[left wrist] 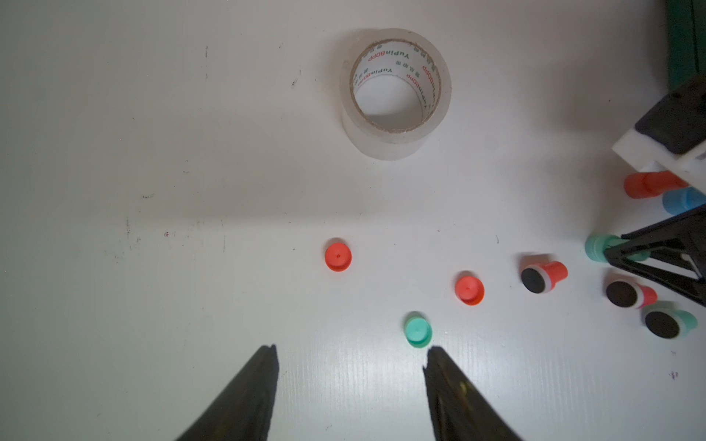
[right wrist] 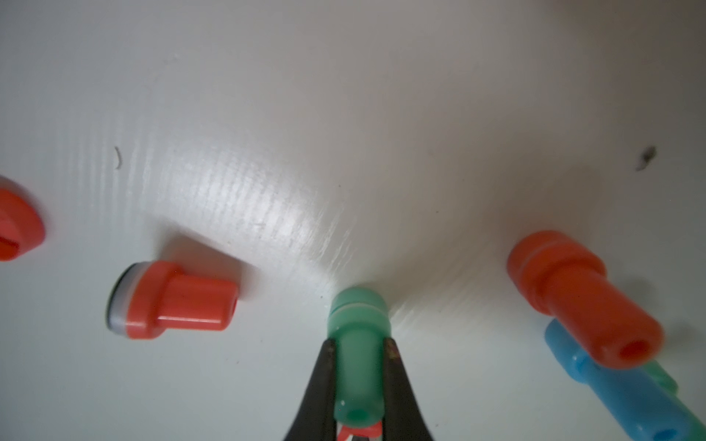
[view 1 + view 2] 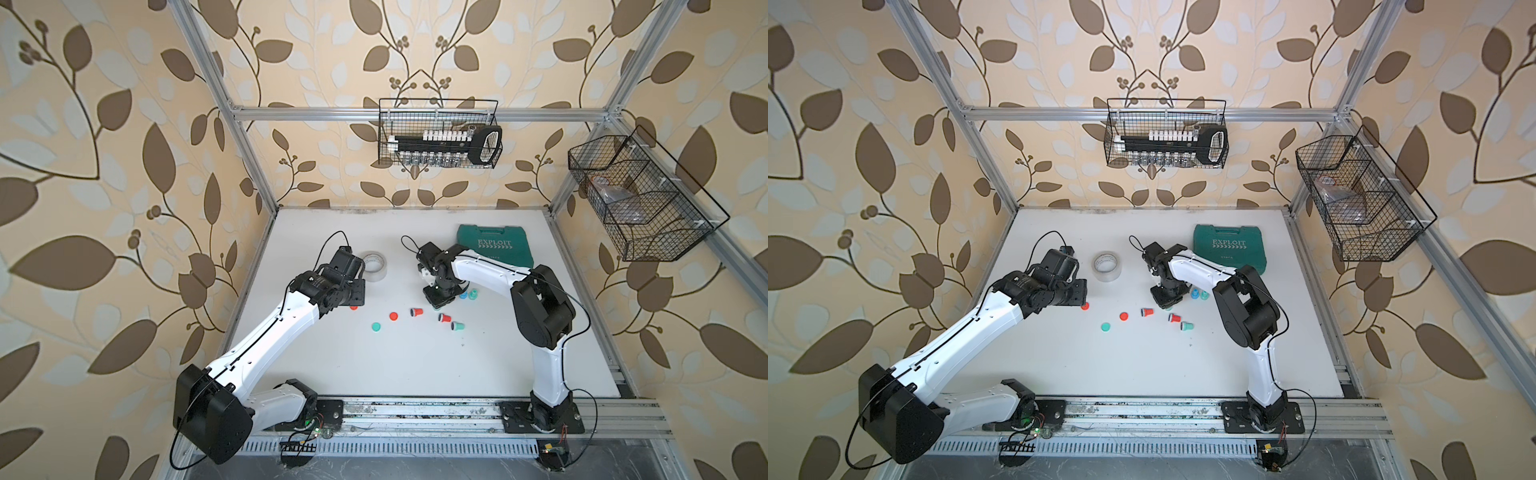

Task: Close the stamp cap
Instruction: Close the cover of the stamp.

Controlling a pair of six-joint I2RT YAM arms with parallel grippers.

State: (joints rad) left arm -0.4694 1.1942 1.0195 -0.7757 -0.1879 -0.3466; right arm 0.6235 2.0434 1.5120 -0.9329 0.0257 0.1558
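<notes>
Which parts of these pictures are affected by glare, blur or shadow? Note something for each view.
Right wrist view: glare streaks the white table, and the blue stamp nearest the lens is out of focus. Left wrist view: the tape roll is sharp; the left hand is dark and soft-edged. Both top views: even light, hardly any shadow on the table.

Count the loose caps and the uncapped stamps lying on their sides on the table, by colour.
Red loose caps: 2
Green loose caps: 1
Red uncapped stamps: 2
Green uncapped stamps: 1
Total: 6
</notes>
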